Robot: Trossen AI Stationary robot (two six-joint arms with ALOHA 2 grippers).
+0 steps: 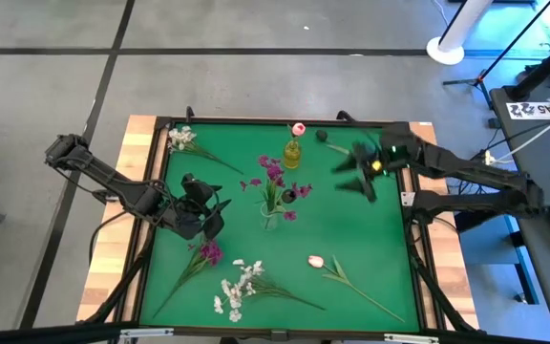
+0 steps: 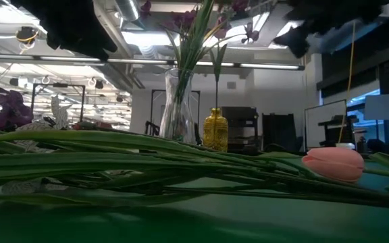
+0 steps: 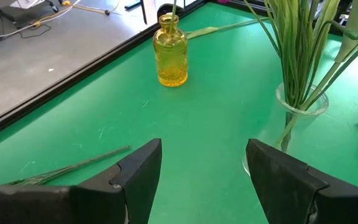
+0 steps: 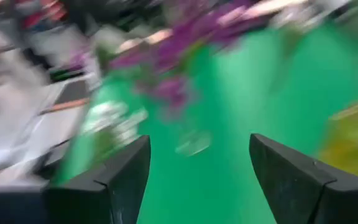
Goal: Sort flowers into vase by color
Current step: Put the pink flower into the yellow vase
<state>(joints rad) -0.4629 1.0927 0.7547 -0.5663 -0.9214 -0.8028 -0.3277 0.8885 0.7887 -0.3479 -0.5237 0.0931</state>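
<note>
Green mat (image 1: 351, 239) on a wood-edged table, grey floor around it, seen from above. Upper left of mat: white sprig (image 1: 181, 139), lying flat. Left of centre: left gripper (image 1: 210, 212), jaws apart, holding nothing. Lower left: magenta sprig (image 1: 208, 253) lying just below that gripper; white cluster sprig (image 1: 237, 287) near the bottom edge. Centre: clear glass vase (image 1: 271, 216), upright, holding magenta-purple flowers (image 1: 275, 177). Just above it: yellow vase (image 1: 293, 153), upright, with one pale pink tulip bud (image 1: 299, 128). Lower centre-right: pink tulip (image 1: 316, 261) lying flat. Upper centre-right: a small dark bloom (image 1: 322, 136), apparently, near the top edge. Upper right: right gripper (image 1: 363, 172), blurred, fingers spread, empty as far as can be seen.
</note>
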